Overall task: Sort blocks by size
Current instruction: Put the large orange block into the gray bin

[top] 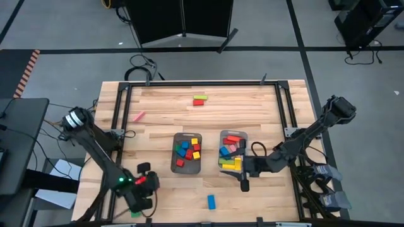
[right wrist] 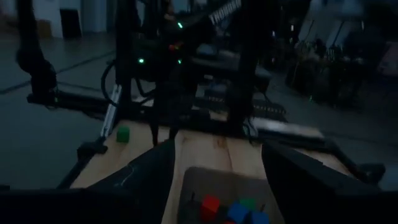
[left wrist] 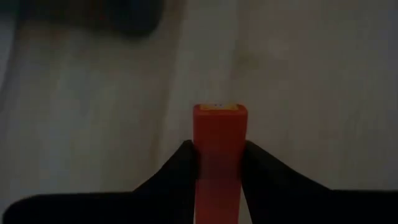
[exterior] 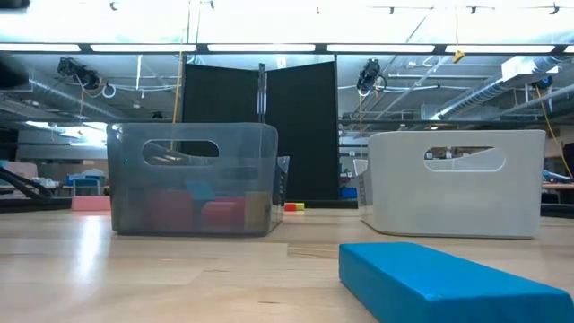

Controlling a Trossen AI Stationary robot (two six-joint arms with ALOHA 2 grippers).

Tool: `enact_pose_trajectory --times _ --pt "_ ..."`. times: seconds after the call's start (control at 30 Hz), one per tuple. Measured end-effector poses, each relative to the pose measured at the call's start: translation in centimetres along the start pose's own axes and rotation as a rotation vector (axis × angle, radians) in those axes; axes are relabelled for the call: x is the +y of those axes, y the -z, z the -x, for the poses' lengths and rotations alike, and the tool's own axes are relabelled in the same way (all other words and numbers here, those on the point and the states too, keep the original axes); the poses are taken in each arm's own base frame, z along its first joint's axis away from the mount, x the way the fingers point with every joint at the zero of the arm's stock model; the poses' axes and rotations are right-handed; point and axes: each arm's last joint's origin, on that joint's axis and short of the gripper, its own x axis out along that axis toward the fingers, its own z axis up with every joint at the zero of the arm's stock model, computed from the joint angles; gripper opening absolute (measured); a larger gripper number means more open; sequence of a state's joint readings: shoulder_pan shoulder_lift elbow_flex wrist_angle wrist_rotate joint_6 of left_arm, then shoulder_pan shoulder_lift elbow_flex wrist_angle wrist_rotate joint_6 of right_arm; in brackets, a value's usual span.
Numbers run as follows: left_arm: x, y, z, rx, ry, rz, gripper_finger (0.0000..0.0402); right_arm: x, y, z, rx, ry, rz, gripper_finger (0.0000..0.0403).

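Although its lower end is cut off between the dark fingers (left wrist: 180, 171), a red bar (left wrist: 219, 146) stands pinched upright in the left gripper (top: 146, 181) at the table's near left corner. Beyond it, the right gripper (top: 245, 169) hovers spread beside the pale tray (top: 232, 134) (blocks (top: 230, 151) inside), empty. Farther off, more blocks (top: 187, 151) fill the dark tray (top: 187, 135).

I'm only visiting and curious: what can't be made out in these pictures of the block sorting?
- Red block in the left gripper: its length, cut off by the left wrist view's edge.
- Pale tray, low view: contents hidden by its opaque wall.
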State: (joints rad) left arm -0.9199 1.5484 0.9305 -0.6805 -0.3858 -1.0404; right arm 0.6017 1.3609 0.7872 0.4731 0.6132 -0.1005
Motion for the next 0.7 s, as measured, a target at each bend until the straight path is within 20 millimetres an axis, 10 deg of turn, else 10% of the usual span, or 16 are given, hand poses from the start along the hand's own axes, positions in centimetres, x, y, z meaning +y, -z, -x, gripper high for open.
enact_pose_trajectory --times 0.37,0.7 --pt "0.4 -9.9 3.6 -0.770 0.338 -0.185 0.0100 1.4 -4.4 2.5 -0.408 -0.114 0.040 0.0254" --pt "4.5 -15.3 -1.3 -0.929 0.388 -0.222 0.0100 2.5 -4.7 3.9 -0.377 -0.038 0.087 0.0251"
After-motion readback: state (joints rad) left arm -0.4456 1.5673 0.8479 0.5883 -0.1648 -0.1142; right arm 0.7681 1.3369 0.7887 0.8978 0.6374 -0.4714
